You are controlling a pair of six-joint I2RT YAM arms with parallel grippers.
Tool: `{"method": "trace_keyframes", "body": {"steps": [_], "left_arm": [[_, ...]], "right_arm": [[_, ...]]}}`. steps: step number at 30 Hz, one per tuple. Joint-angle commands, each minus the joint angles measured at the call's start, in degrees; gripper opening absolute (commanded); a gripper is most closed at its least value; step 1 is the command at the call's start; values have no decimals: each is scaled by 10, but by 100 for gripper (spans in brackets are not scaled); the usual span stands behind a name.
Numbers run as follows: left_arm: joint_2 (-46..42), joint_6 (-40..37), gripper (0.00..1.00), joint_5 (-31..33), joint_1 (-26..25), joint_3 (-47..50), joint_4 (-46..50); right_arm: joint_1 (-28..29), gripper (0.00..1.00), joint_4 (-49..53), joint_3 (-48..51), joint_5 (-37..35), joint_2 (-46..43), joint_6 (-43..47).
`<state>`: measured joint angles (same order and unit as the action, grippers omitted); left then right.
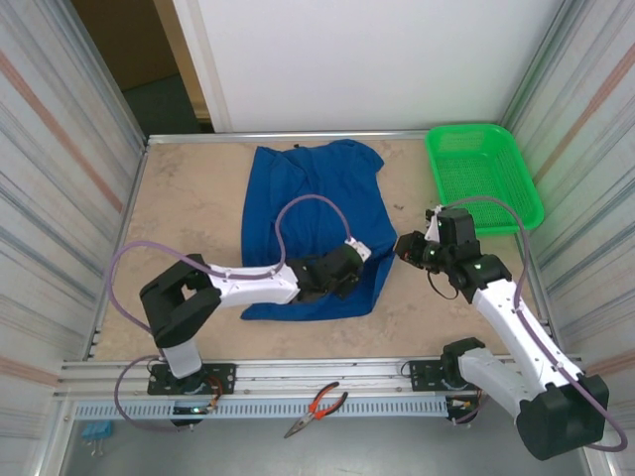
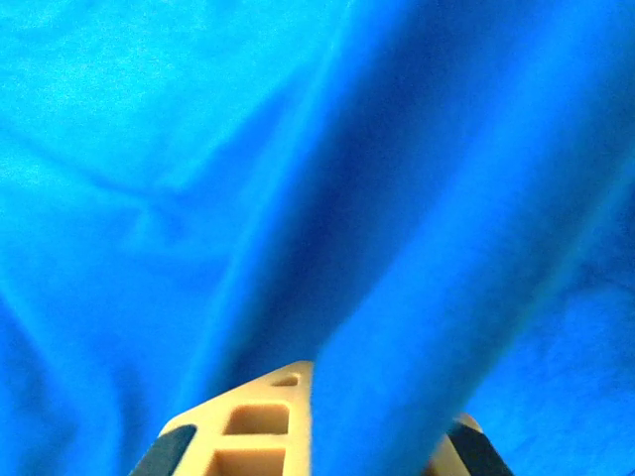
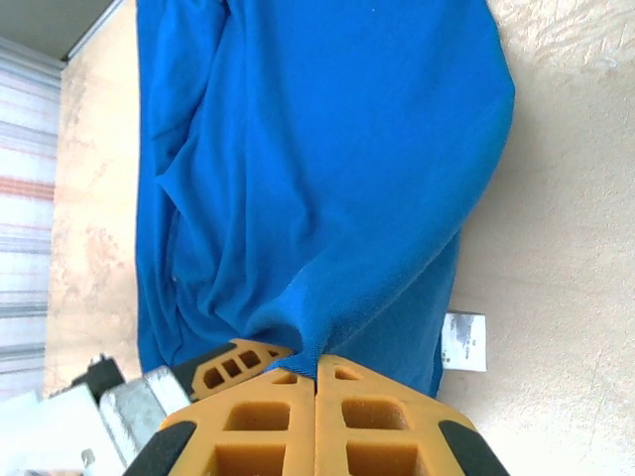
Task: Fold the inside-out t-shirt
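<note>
Left jaws clenched on t-shirt fold, right jaws pinching its right edge

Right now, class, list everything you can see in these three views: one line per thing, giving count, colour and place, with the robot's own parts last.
royal-blue cotton t-shirt: one, blue, spread over the middle of the table, reaching toward its far edge.
green plastic mesh basket: one, green, far right corner of the table.
red-handled pliers: one, red and dark, on the metal rail in front of the table.
small white printed label: one, white, by the shirt's near right edge.
beige stone-patterned table: one, beige, under the shirt and basket.
left gripper: one, orange fingers with black pads, shut on the shirt's near part.
right gripper: one, same colours, shut on the shirt's right edge.
</note>
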<state>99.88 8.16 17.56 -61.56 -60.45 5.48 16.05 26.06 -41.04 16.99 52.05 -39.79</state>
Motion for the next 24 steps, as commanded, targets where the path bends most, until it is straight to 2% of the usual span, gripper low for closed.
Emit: {"method": "trace_keyframes", "body": {"steps": [1, 3, 6, 8, 10, 13, 16, 18, 21, 24], "left_arm": [[-71, -2, 0, -43, 29, -67, 87], [-82, -3, 0, -75, 40, -114, 155], [-81, -15, 0, -105, 47, -181, 232], [-73, -21, 0, -119, 50, -216, 268], [-64, -24, 0, -126, 50, -247, 300], [-54, -28, 0, -132, 50, -282, 326], [-48, -33, 0, -138, 50, -308, 346], [-48, -34, 0, -143, 50, -322, 359], [-55, -33, 0, -148, 48, -338, 374], [-61, -35, 0, -147, 43, -353, 392]], "right_arm": [[-1, 37, 18, 15, 20, -35, 9], [9, 33, 21, 30, 29, -69, -14], [57, 9, -2, 67, 27, -128, -76], [114, 0, -38, 100, -5, -165, -129], [185, 0, -94, 133, -69, -189, -177], [305, 0, -168, 157, -186, -178, -196], [392, 0, -243, 157, -266, -97, -192], [420, 0, -294, 146, -293, -20, -186], [435, 0, -380, 113, -302, 108, -160], [436, 0, -417, 73, -333, 198, -140]]}}
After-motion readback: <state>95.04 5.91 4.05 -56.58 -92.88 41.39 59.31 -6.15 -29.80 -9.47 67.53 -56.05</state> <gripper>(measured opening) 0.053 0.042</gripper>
